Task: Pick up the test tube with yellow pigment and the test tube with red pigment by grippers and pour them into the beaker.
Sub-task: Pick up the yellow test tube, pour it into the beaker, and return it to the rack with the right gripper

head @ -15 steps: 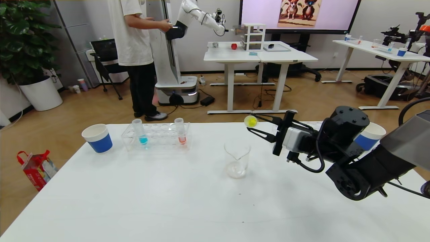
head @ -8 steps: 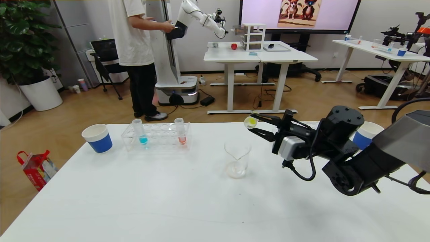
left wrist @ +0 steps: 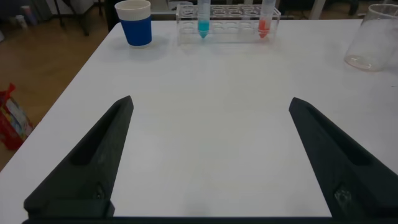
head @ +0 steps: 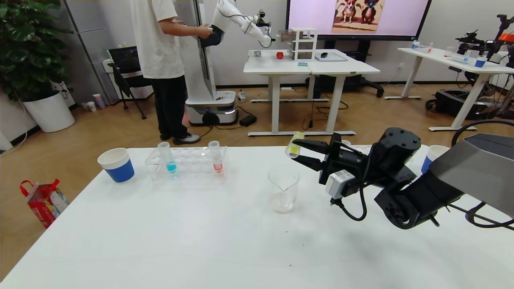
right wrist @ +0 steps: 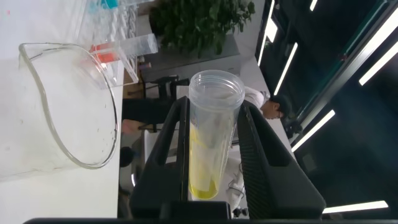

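Fingers (right wrist: 264,152) of my right gripper (head: 303,153) pinch the test tube with yellow pigment (head: 294,145) — tilted, above the beaker (head: 283,188). My left gripper (left wrist: 211,155) hangs spread wide, empty

- Wooden floor (head: 100,128) across the middle.
- Potted plant (head: 30,52) at upper left.
- White desks (head: 311,66) top centre, another desk (head: 453,64) upper right.
- Wall screen (head: 357,16) along the top edge.

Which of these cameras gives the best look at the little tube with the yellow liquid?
The right wrist view: the test tube with yellow pigment stands large mid-frame, clamped between the right gripper fingers, beside the beaker. The head view shows it small and tilted above the beaker. The left wrist view misses it.
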### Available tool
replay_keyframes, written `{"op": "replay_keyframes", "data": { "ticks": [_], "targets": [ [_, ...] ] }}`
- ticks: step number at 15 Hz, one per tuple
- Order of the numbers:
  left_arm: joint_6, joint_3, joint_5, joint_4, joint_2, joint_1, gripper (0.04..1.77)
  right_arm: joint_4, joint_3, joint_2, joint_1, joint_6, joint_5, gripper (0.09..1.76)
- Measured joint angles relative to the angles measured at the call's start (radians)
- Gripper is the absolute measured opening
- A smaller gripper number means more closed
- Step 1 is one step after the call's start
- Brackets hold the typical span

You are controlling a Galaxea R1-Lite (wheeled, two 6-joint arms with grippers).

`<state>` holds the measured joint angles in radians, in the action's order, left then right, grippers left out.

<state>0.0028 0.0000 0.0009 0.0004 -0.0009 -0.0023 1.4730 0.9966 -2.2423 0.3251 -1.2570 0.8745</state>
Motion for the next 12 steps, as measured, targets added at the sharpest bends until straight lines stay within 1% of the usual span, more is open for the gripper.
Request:
{"op": "replay_keyframes", "data": {
  "ticks": [7, 9, 12],
  "targets": [
    [0.000, 0.000, 0.000, 0.000, 0.000, 0.000, 1.75, -0.007, -0.002, -0.013, -0.003, -0.112, 0.020, 0.50],
    [0.000, 0.000, 0.000, 0.000, 0.000, 0.000, 1.75, -0.050, 0.004, -0.013, -0.003, -0.162, 0.021, 0.50],
    [0.000, 0.000, 0.000, 0.000, 0.000, 0.000, 1.75, -0.131, 0.049, -0.013, -0.006, -0.243, 0.035, 0.50]
  ]
}}
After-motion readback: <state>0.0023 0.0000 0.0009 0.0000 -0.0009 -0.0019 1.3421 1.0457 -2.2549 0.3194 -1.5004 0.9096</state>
